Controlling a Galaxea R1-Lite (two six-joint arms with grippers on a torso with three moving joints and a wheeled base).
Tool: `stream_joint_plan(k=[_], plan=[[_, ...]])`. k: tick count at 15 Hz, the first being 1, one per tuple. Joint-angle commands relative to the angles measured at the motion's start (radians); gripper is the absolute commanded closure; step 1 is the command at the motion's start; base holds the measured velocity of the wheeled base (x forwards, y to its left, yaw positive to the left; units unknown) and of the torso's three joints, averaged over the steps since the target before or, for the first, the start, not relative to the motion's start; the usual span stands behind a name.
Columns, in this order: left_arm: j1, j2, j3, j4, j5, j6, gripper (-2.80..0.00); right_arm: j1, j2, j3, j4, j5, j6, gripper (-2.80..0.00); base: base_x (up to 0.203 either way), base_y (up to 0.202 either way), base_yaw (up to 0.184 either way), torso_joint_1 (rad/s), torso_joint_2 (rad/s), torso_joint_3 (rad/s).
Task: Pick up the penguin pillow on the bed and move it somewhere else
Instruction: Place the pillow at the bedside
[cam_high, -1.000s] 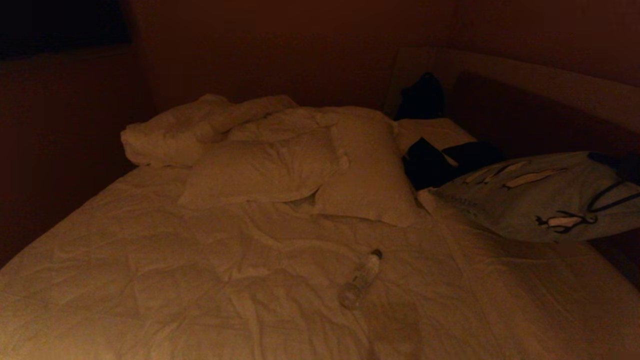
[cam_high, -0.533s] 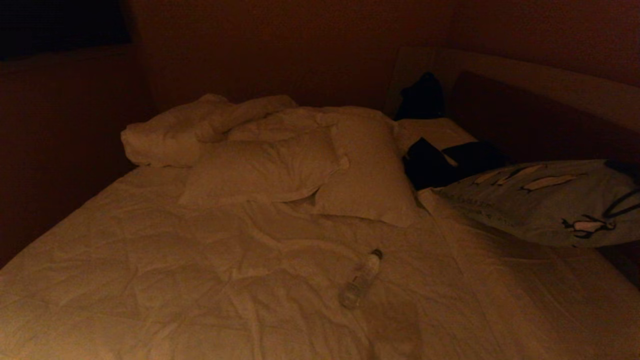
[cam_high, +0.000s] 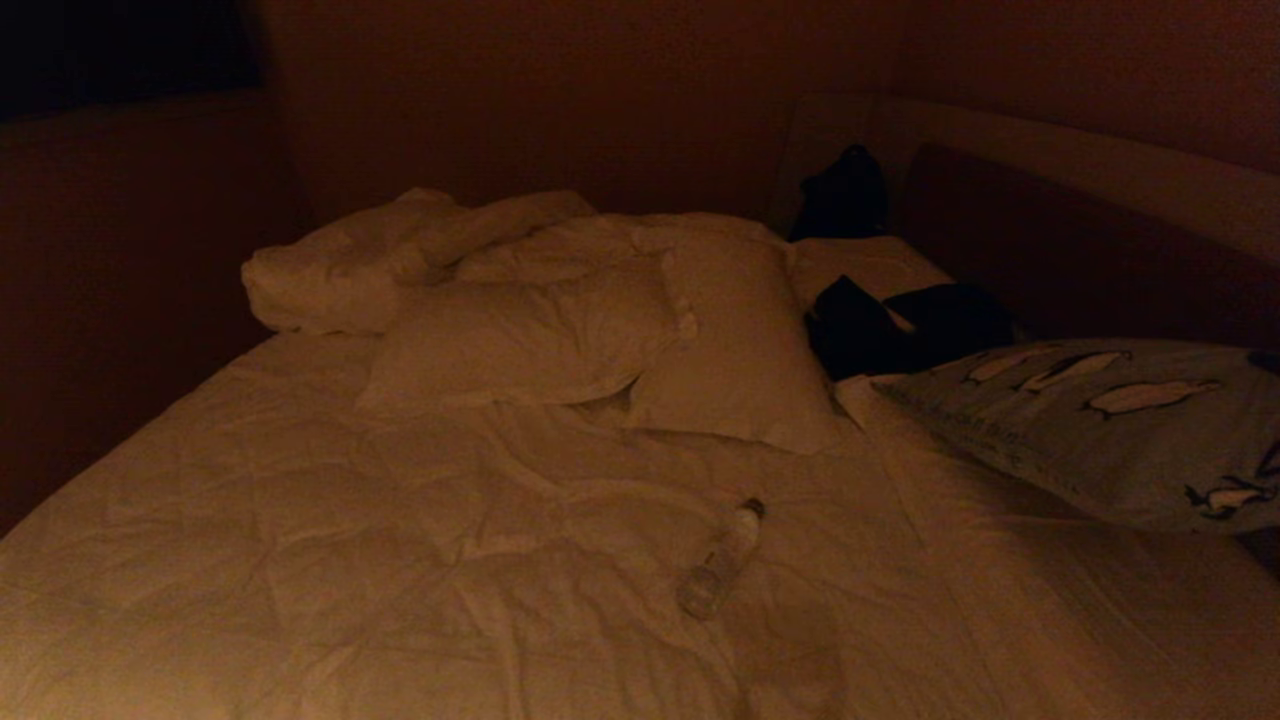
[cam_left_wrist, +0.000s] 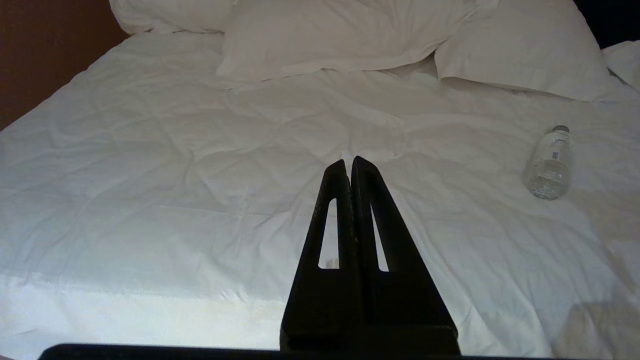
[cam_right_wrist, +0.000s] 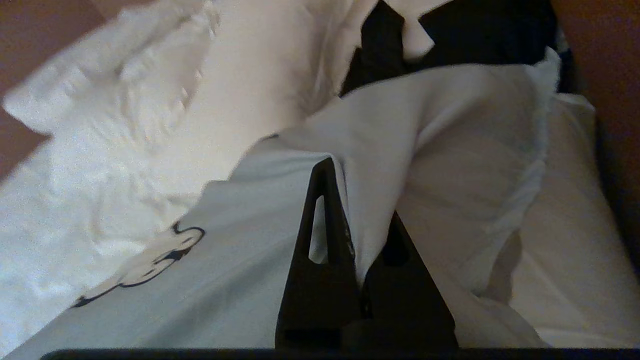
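My right claw (cam_right_wrist: 345, 210) is clamped on the penguin pillow (cam_high: 1110, 430), which has sunk and slid toward 3 o'clock over the bed (cam_high: 400, 560); relocation is underway. My left claw (cam_left_wrist: 348, 167) idles, pressed together, at 6.

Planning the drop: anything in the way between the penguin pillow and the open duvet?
Only a water bottle lying mid-bed. The right hand already pinches the penguin pillow; duvet beyond is open.

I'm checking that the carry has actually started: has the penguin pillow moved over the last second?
Yes. The penguin pillow has shifted right and lower in the head view, away from the still water bottle, pinched in the shut right gripper.
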Motion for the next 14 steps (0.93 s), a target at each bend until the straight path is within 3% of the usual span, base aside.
stream_joint_plan(k=[1, 3, 8, 9, 14], plan=[[0.000, 0.000, 0.000, 0.000, 0.000, 0.000, 0.00, -0.017, 0.055, 0.009, -0.048, 0.043, -0.089, 0.00, 0.000, 0.000, 0.000, 0.000, 0.00, 0.000], [0.001, 0.000, 0.000, 0.000, 0.000, 0.000, 0.00, -0.016, 0.071, 0.025, -0.060, 0.044, -0.127, 0.00, 0.000, 0.000, 0.000, 0.000, 0.00, 0.000], [0.000, -0.001, 0.000, 0.000, 0.000, 0.000, 0.00, 0.001, 0.080, 0.044, -0.060, 0.044, -0.129, 0.00, 0.000, 0.000, 0.000, 0.000, 0.00, 0.000], [0.000, 0.000, 0.000, 0.000, 0.000, 0.000, 0.00, 0.002, 0.085, 0.045, -0.059, 0.044, -0.128, -2.80, 0.000, 0.000, 0.000, 0.000, 0.00, 0.000], [0.001, -0.001, 0.000, 0.000, 0.000, 0.000, 0.00, 0.008, 0.085, 0.046, -0.062, 0.044, -0.129, -2.80, 0.000, 0.000, 0.000, 0.000, 0.00, 0.000]])
